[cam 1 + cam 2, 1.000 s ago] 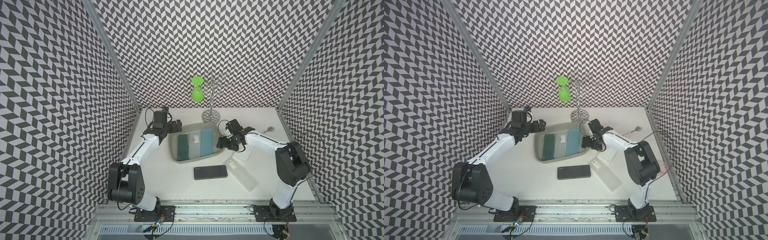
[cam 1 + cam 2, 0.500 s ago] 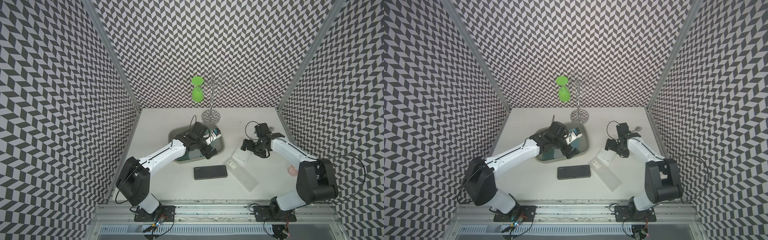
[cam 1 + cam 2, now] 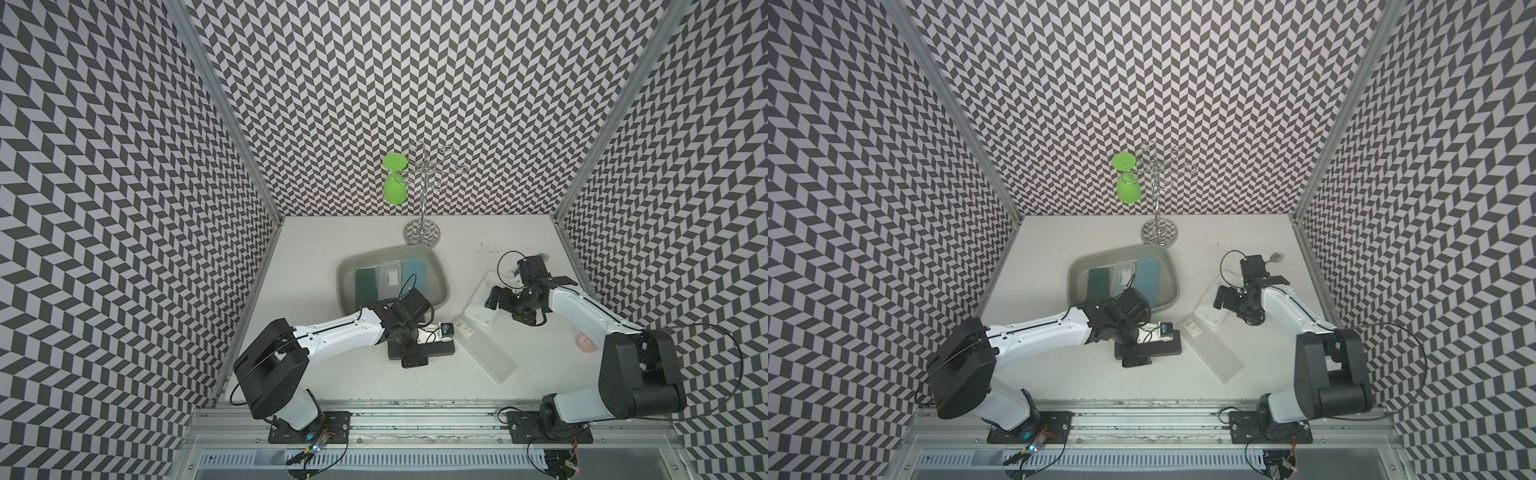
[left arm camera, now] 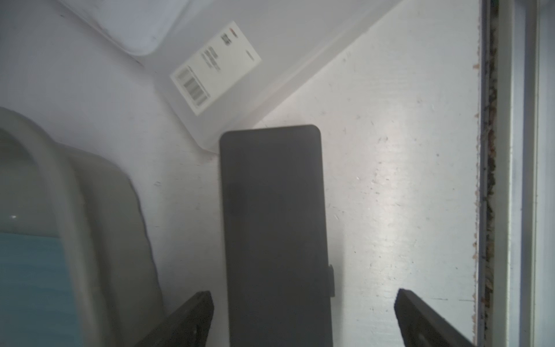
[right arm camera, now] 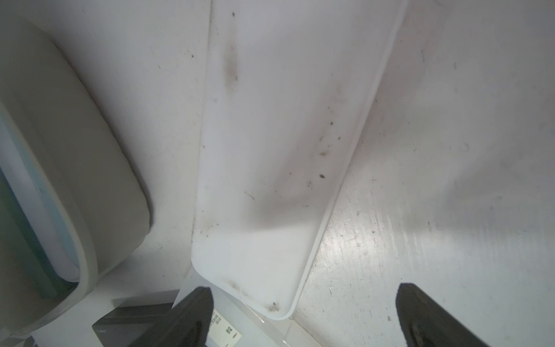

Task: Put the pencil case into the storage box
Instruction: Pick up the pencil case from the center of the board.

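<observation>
Approach-to-grasp step: the black pencil case [image 4: 273,225] lies flat on the worktop [image 4: 390,180] just beside the storage box [image 3: 340,282], bracketed by the left gripper [image 4: 304,294], jaws spread wide and empty (right gripper [image 5: 304,293] likewise parted), so lowering and closing across its width is judged needed next.

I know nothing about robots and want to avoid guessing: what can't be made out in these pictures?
Black pencil case: left gripper covers most of it in both top views; left wrist view's edge cuts its near end.
Storage box: near wall partly behind the left arm, both top views.
Label: print blurred, left wrist view.
Pink object: tiny, partly behind the right arm, a top view.
</observation>
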